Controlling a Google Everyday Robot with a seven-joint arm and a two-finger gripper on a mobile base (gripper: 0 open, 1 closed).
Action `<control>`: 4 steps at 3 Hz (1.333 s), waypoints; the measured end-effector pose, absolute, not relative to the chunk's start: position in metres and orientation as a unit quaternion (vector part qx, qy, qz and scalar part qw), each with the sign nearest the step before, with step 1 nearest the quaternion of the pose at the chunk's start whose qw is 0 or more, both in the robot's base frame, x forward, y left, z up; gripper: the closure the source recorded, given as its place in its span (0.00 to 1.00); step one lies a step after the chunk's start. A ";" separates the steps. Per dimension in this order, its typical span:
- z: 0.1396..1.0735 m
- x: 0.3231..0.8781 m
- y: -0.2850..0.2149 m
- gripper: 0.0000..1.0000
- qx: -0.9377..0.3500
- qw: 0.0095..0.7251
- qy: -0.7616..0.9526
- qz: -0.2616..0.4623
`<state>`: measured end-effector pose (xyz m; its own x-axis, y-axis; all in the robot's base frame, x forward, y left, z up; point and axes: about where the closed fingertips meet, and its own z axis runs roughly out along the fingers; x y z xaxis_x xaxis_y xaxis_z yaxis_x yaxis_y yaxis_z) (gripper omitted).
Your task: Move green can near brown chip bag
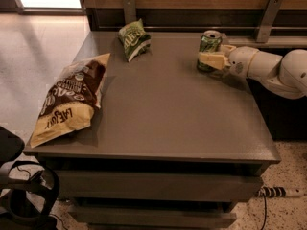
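The green can (pixel 210 42) stands upright at the back right of the grey table (pixel 168 114). My gripper (pixel 205 61) reaches in from the right, and its pale fingers (pixel 211 60) are closed around the lower half of the can. The brown chip bag (pixel 69 97), dark brown above and pale yellow below, lies flat at the table's left edge, far from the can.
A small green chip bag (pixel 133 39) lies at the back of the table, left of centre. A wooden wall with two metal brackets (pixel 265 18) runs behind the table. My white arm (pixel 273 71) extends over the right edge. Black equipment (pixel 19 186) sits on the floor at the lower left.
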<state>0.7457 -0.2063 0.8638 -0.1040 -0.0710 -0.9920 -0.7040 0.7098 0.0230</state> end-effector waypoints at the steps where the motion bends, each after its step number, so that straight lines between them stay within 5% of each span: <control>1: 0.867 0.745 -0.202 1.00 -0.283 0.605 0.698 0.259; 4: 0.920 0.674 -0.158 1.00 -0.326 0.589 0.681 0.287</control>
